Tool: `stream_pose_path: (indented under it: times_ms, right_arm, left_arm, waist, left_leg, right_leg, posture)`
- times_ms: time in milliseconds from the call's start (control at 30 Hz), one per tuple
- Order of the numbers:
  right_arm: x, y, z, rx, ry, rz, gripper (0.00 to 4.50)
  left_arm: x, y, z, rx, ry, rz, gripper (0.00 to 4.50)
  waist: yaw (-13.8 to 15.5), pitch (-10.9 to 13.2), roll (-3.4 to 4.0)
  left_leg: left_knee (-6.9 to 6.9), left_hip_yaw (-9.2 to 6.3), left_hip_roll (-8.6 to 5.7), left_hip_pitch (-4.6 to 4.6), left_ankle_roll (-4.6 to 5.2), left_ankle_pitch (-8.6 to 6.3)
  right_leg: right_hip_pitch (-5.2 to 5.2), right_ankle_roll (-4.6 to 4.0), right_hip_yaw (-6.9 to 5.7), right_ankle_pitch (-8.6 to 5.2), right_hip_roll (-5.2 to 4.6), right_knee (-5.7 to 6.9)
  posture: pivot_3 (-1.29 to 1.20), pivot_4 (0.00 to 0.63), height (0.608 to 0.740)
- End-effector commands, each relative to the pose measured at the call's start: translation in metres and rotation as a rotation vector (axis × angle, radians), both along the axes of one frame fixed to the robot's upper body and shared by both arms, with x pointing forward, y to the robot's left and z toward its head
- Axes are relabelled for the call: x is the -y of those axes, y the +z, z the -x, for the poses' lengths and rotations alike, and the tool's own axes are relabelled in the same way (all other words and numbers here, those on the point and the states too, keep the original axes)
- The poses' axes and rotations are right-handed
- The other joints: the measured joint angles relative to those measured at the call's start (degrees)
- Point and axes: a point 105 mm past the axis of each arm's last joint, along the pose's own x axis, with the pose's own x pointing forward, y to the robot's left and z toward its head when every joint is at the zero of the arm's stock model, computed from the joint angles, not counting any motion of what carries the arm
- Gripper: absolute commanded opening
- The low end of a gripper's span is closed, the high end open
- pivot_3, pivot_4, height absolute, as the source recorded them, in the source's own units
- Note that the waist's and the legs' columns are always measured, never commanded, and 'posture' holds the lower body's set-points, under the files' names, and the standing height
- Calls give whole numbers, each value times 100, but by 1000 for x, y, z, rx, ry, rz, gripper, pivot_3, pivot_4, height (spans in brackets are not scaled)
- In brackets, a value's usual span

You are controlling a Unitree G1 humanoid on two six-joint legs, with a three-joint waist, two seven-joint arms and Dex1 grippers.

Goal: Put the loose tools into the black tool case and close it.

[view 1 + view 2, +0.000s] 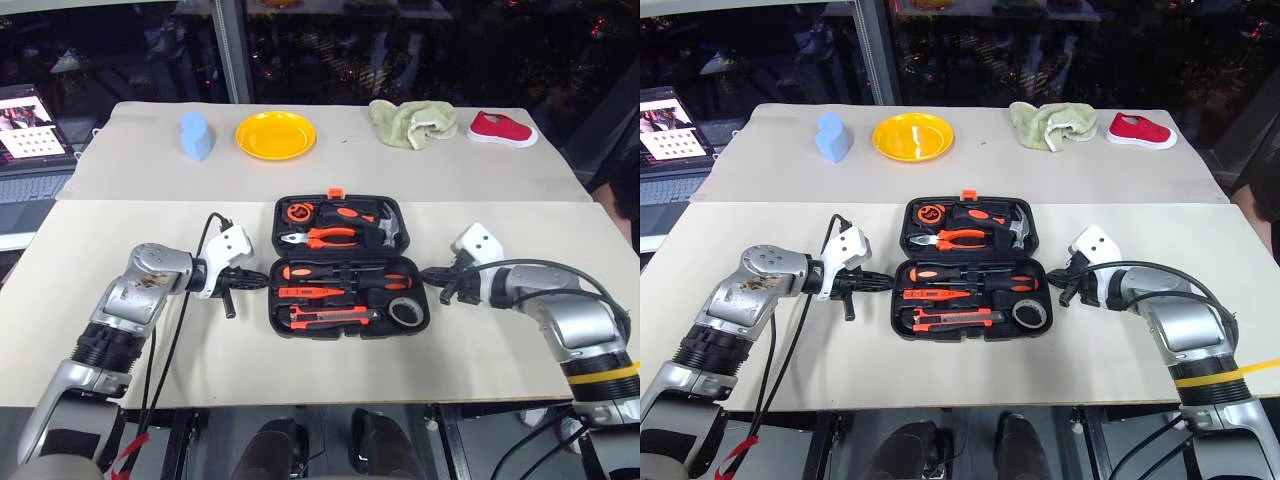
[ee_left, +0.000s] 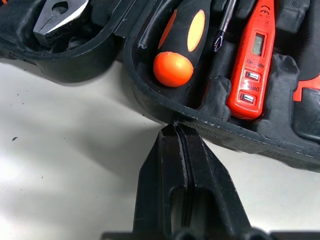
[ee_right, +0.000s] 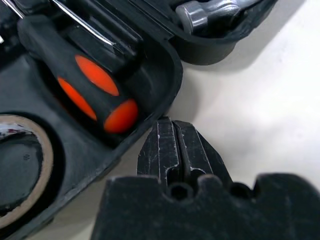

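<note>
The black tool case (image 1: 345,333) lies open at the table's middle. Its near half holds two screwdrivers (image 1: 340,271), the red tester (image 1: 310,292) and the utility knife (image 1: 330,317), all seated in recesses. My left gripper (image 1: 262,279) is shut, with its tips touching the near half's left rim (image 2: 165,112), beside a screwdriver handle (image 2: 182,45). My right gripper (image 1: 425,272) is shut too, its tips at the right rim (image 3: 167,75), close to the other screwdriver handle (image 3: 85,85). Neither holds anything.
The far half carries pliers (image 1: 325,237), a hammer (image 1: 385,230), a tape measure (image 1: 297,211) and an orange latch (image 1: 336,192). A tape roll (image 1: 405,312) sits in the near half. At the back: blue object (image 1: 196,135), yellow plate (image 1: 276,135), green cloth (image 1: 412,122), red shoe (image 1: 502,129). Laptop (image 1: 30,130) far left.
</note>
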Motion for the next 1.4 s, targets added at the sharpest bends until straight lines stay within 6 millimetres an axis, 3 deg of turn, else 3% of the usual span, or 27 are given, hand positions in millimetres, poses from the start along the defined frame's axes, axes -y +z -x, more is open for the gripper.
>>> stream_pose_path:
  times_ms: [33,367,533,700,900,933,1000,1033,1067,1100,1167,1200,1333,1400]
  right_arm:
    - [-23,16,10,49,119,-24,0]
    - [-38,11,63,11,233,6,0]
    - [-37,6,80,-7,204,2,0]
    - [-29,3,87,-13,155,7,0]
    - [-6,1,89,-26,75,34,0]
    - [-1,1,89,-30,57,37,0]
    - [9,4,87,-35,22,35,592]
    - [14,6,86,-37,8,31,609]
    - [19,10,83,-35,-13,21,1222]
    - [23,13,80,-33,-25,13,1478]
    - [29,23,70,-25,-66,-28,2102]
    - [30,28,63,-24,-87,-58,2597]
    - [29,41,38,-60,-172,-193,3933]
    - [26,44,27,-97,-210,-247,4483]
  left_arm:
    - [22,16,12,38,-121,57,41]
    - [15,-7,64,-97,-286,-20,41]
    - [15,-10,77,-136,-298,-40,41]
    - [4,-13,85,-163,-293,-121,41]
    - [-34,-16,71,-174,-141,-228,41]
    - [-41,-15,68,-183,-102,-227,280]
    - [-53,-10,60,-200,-19,-209,719]
    - [-57,-5,56,-211,20,-178,786]
    - [-62,3,47,-223,84,-123,1406]
    - [-65,10,41,-233,123,-83,1524]
    - [-67,25,19,-234,225,15,2206]
    - [-65,31,9,-245,268,62,2767]
    - [-43,47,-13,-381,370,242,4119]
    - [-33,52,-16,-438,382,291,4132]
  waist:
    - [-3,0,0]
    - [-19,-2,3]
    - [-16,-2,3]
    - [-12,-2,3]
    - [-21,-2,3]
    - [-19,-2,3]
    - [-18,-2,4]
    - [-20,-2,3]
    - [-21,-2,3]
    - [-17,-1,2]
    - [-15,0,0]
    - [-11,1,-1]
    - [0,0,-5]
    - [-16,-1,-6]
  left_leg:
    - [-1,0,0,0,0,0]
    - [-18,0,6,-9,0,0]
    - [-15,0,6,-4,-7,-4]
    - [-9,0,6,5,-22,-10]
    - [-10,1,7,17,-19,-8]
    - [-10,1,7,18,-17,-6]
    - [-10,1,7,25,-18,-7]
    - [-10,1,7,28,-19,-7]
    - [-9,1,7,34,-24,-7]
    - [-9,1,9,39,-27,-7]
    - [-7,0,11,38,-14,-2]
    - [-5,0,11,40,-5,5]
    - [9,0,5,36,0,14]
    - [8,0,3,33,7,11]
  right_leg:
    - [-1,0,0,0,0,0]
    - [-12,-2,-12,-2,10,-1]
    - [-8,-3,-12,-4,2,-7]
    - [2,-4,-8,-5,2,1]
    - [7,-5,-4,-6,7,3]
    - [8,-5,-3,-6,7,3]
    - [15,-5,-3,-6,6,4]
    - [18,-5,-4,-6,6,4]
    - [23,-4,-4,-6,6,3]
    - [29,-4,-4,-6,7,4]
    - [28,-3,-8,-7,22,6]
    - [32,-3,-8,-7,27,9]
    - [37,3,-11,-2,26,8]
    - [38,3,-11,0,27,9]
  posture:
    - [0,150,740]
    - [0,150,740]
    - [0,150,740]
    - [0,150,740]
    - [0,150,740]
    - [0,150,740]
    - [0,150,740]
    - [0,150,740]
    - [0,150,740]
    - [0,150,740]
    - [0,150,740]
    - [0,150,740]
    - [0,150,740]
    - [0,150,740]
